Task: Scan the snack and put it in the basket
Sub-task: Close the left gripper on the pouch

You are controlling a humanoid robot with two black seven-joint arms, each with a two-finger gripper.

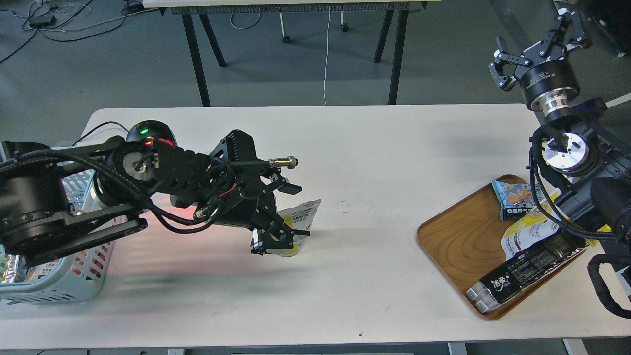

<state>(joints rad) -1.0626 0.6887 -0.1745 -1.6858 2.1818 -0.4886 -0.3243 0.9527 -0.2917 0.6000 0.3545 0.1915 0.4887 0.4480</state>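
The snack (302, 215), a yellow-and-white foil pouch, is held just above the table's middle left with its white printed back facing me. My left gripper (277, 240) is shut on its lower yellow end. The pale blue basket (74, 283) stands at the table's left edge, mostly hidden behind my left arm, with packets inside. My right gripper (540, 47) is raised beyond the table's far right corner, open and empty.
A wooden tray (456, 241) at the right holds a small blue packet (512, 199), another yellow-and-white pouch (527, 235) and a long black pack (527, 271). A black scanner (148, 132) with a green light sits behind my left arm.
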